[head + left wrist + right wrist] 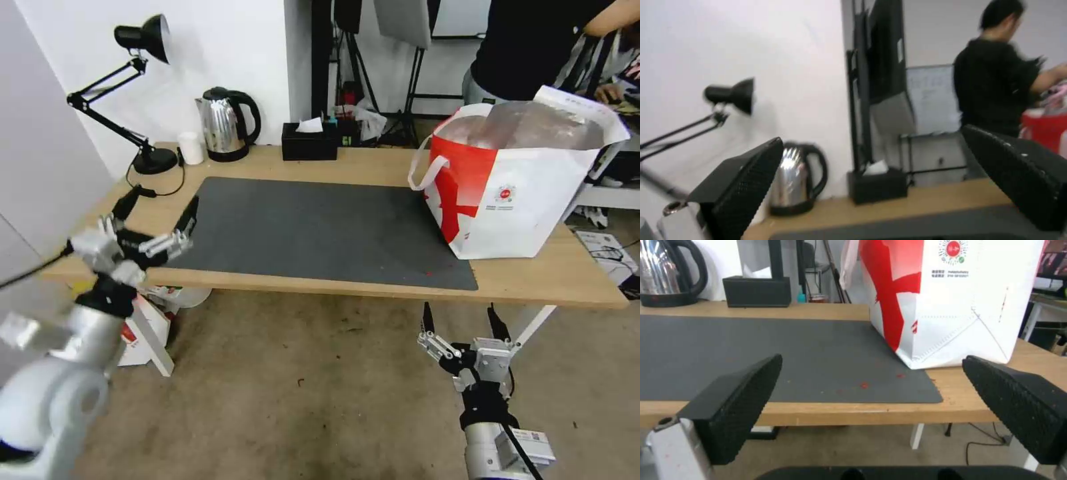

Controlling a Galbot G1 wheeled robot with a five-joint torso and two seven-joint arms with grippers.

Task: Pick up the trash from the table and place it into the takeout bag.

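Two grippers: both ours, both spread apart, holding nothing.
Right gripper (460,323): we hold it low, before the table's (547,277) front edge.
Left gripper (157,217): over the table's left end.
Takeout bag (513,200): upright on the right end, partly on the mat (313,230).
Kettle (223,123): at the back.

The head view looks forward and down from in front of the table (333,283), taking in its whole top and the floor near the robot. The left wrist view sits at the table's left end, well above the top, and faces across toward the far wall, where the kettle (793,180) and tissue box (878,185) stand. The right wrist view looks slightly down from a little above the near edge, facing the takeout bag (951,303). All three views share the kettle and tissue box.
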